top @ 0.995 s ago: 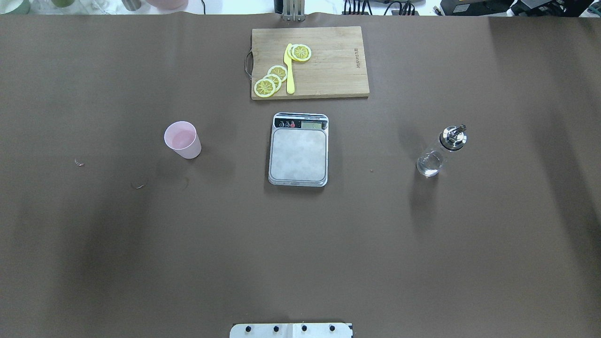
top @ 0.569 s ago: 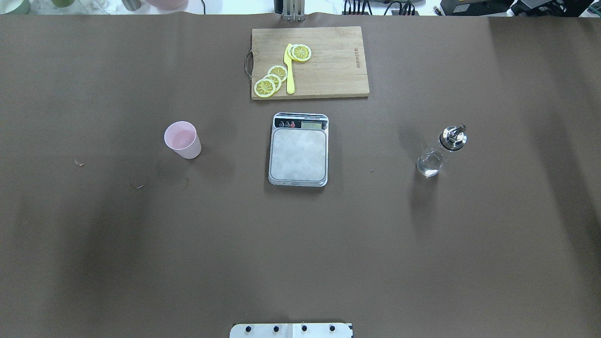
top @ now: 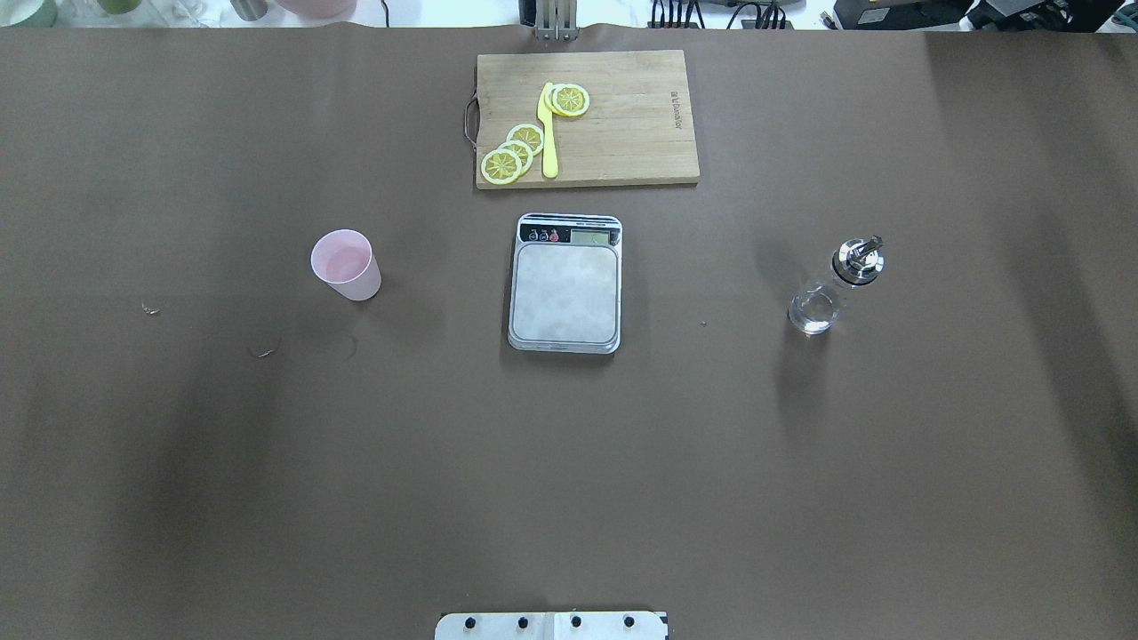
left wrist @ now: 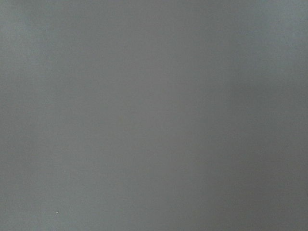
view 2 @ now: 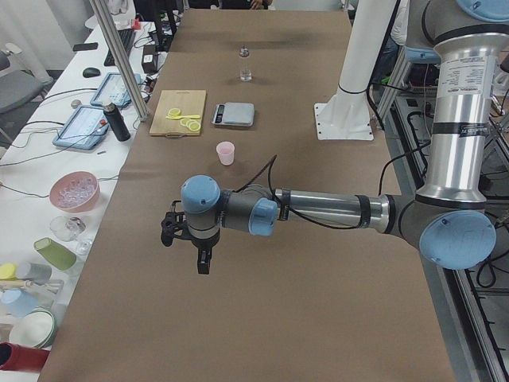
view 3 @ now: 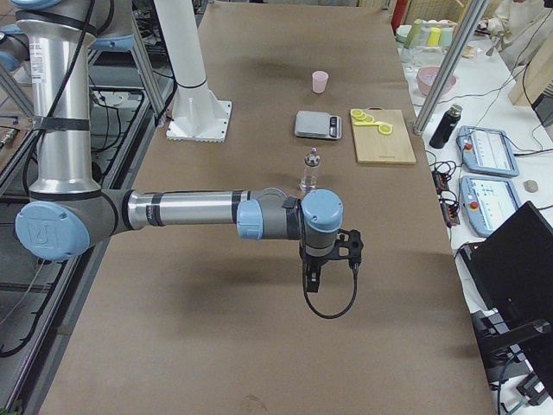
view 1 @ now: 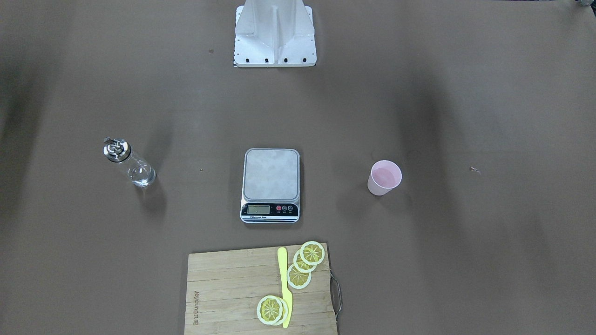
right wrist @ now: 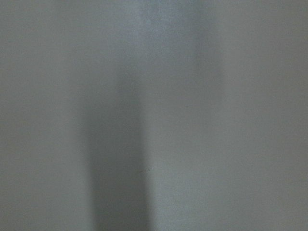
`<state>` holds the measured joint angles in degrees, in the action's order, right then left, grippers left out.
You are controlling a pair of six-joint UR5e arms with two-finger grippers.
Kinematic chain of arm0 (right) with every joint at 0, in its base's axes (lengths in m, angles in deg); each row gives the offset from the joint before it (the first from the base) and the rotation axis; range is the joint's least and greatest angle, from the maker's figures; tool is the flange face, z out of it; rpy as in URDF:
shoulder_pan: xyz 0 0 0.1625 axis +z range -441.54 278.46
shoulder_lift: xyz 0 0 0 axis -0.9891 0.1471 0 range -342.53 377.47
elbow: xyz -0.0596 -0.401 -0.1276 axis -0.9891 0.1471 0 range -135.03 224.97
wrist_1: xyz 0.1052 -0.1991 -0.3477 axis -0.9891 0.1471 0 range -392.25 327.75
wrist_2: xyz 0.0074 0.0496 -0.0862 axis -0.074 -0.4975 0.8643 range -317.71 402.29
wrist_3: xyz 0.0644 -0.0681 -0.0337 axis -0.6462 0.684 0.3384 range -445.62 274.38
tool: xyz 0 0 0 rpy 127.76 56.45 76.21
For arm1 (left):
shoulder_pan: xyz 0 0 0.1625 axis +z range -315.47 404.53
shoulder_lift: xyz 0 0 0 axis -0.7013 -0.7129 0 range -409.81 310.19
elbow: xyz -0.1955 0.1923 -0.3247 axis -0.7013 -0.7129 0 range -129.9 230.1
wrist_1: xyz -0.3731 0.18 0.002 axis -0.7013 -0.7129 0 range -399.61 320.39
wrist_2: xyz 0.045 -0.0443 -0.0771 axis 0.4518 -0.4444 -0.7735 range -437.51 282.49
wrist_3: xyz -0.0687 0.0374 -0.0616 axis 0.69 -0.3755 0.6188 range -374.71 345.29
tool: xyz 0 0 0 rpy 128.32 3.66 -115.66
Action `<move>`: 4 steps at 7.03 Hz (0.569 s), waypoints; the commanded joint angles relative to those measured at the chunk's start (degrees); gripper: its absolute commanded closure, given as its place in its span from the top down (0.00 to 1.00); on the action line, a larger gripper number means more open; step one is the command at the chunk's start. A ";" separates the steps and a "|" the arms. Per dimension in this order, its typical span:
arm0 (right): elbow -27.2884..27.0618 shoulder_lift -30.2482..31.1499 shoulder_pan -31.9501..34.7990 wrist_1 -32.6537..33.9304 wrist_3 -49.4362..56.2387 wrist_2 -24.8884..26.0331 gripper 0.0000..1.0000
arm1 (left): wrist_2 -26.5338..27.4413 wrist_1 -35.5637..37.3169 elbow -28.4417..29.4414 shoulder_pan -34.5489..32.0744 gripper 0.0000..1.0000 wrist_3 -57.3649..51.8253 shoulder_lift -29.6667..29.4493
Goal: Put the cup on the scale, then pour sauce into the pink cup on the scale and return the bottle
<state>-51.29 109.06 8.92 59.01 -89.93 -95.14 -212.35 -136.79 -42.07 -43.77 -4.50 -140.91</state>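
The pale pink cup stands upright on the brown table, left of the scale; it also shows in the front view. The silver-grey scale lies at the centre with its platform bare. The clear glass bottle with a metal spout stands to the right of the scale. My left gripper hangs over the table well short of the cup and shows only in the exterior left view. My right gripper hangs short of the bottle and shows only in the exterior right view. I cannot tell whether either is open or shut.
A wooden cutting board with several lemon slices and a yellow knife lies behind the scale. The robot's base plate is at the near edge. Both wrist views show only blurred table surface.
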 commanded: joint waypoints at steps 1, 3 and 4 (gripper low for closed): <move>-0.50 0.35 0.16 -0.46 0.00 -2.48 1.00 | 0.10 -0.03 -0.29 -0.03 0.98 -0.10 0.04; -0.33 0.44 0.24 -0.64 0.35 -3.03 1.00 | 1.07 -0.03 -0.64 0.06 0.98 -0.01 -0.31; -0.50 0.00 0.24 -0.64 0.09 -2.50 1.00 | 1.16 0.06 -1.16 0.24 0.98 0.68 -1.27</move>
<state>-51.68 109.35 9.14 58.43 -89.75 -97.99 -211.38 -136.81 -42.75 -43.66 -4.36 -141.36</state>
